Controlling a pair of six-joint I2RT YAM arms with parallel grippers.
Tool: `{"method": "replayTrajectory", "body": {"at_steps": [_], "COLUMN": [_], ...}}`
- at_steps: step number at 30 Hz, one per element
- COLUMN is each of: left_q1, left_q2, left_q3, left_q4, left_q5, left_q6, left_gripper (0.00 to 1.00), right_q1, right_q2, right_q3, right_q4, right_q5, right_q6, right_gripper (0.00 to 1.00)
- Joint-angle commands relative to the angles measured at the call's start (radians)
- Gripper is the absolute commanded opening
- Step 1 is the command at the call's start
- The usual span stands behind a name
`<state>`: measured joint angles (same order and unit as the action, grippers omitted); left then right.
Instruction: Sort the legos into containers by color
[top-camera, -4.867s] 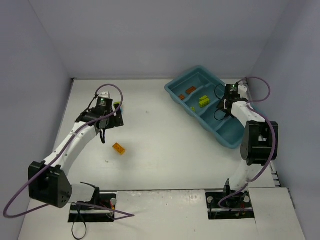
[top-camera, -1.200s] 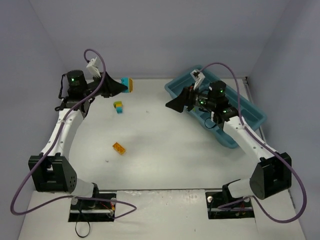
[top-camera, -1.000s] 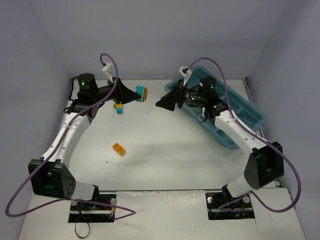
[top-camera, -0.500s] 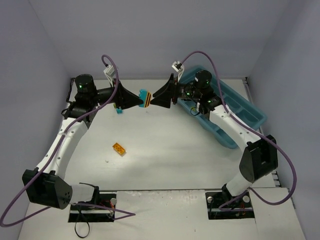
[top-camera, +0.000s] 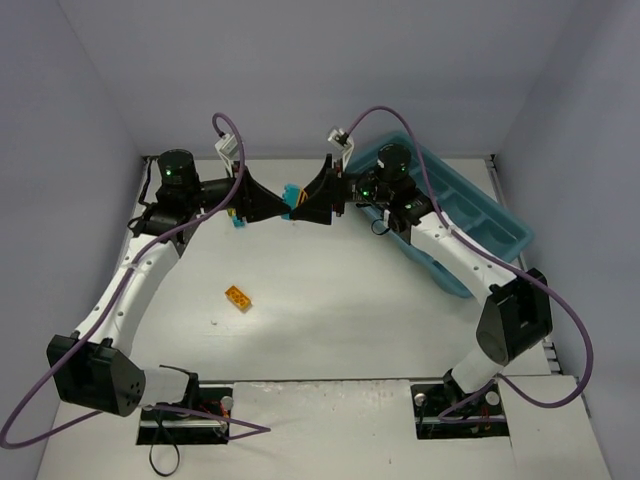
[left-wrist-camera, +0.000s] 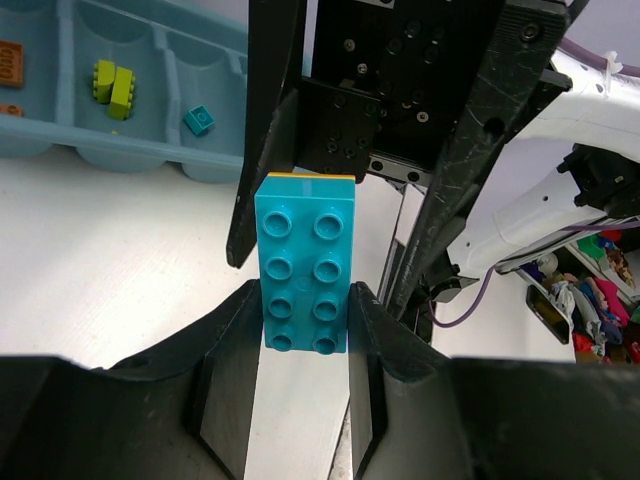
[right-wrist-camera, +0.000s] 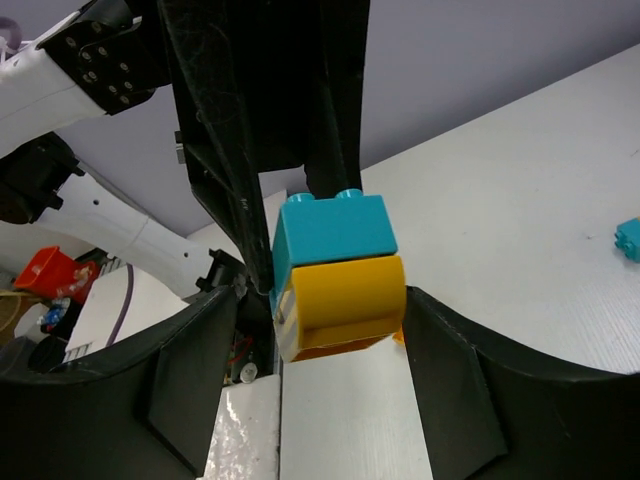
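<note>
A two-colour lego stack (top-camera: 291, 194), cyan over yellow-orange, hangs in the air at the back middle. My left gripper (top-camera: 278, 203) is shut on its cyan brick (left-wrist-camera: 305, 262). From the right, my right gripper (top-camera: 308, 205) straddles the yellow-orange brick (right-wrist-camera: 345, 300). It stands open, with one finger (right-wrist-camera: 450, 360) against the brick and a gap at the other. The teal tray of containers (top-camera: 520, 232) lies at the right. It holds brown-orange (left-wrist-camera: 10, 65), lime (left-wrist-camera: 115, 85) and cyan (left-wrist-camera: 198, 119) legos in separate compartments.
An orange lego (top-camera: 237, 297) lies on the white table left of centre. A cyan and green lego (top-camera: 238, 220) sits under the left arm, partly hidden. Grey walls close in the back and both sides.
Both grippers have come together above the table. The right gripper moved left from the tray until its fingers flank the stack that the left gripper carried rightward, and its jaws have widened.
</note>
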<state>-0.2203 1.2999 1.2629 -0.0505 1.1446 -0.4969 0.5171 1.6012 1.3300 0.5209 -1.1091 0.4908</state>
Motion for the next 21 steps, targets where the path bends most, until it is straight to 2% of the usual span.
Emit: {"method": "replayTrajectory", "body": {"at_steps": [1, 6, 13, 17, 21], "left_q1": [-0.004, -0.004, -0.002, -0.002, -0.002], "left_q2": [-0.013, -0.004, 0.001, 0.001, 0.004], "left_q3": [0.032, 0.032, 0.039, 0.043, 0.046], "left_q4": [0.052, 0.052, 0.052, 0.052, 0.015], "left_q5": [0.026, 0.026, 0.029, 0.033, 0.033], "left_q6": [0.031, 0.034, 0.037, 0.041, 0.046], "left_gripper": [0.0, 0.0, 0.0, 0.0, 0.0], "right_q1": [0.008, 0.011, 0.003, -0.006, -0.023], "right_q2": [-0.015, -0.015, -0.024, -0.033, -0.037], "right_q3": [0.06, 0.06, 0.041, 0.031, 0.026], "right_q4": [0.108, 0.093, 0.048, 0.036, 0.024], "right_q5": [-0.031, -0.026, -0.02, -0.012, -0.011], "right_q6": [0.0, -0.018, -0.051, -0.061, -0.07], "right_gripper": [0.63, 0.51, 0.52, 0.57, 0.58]}}
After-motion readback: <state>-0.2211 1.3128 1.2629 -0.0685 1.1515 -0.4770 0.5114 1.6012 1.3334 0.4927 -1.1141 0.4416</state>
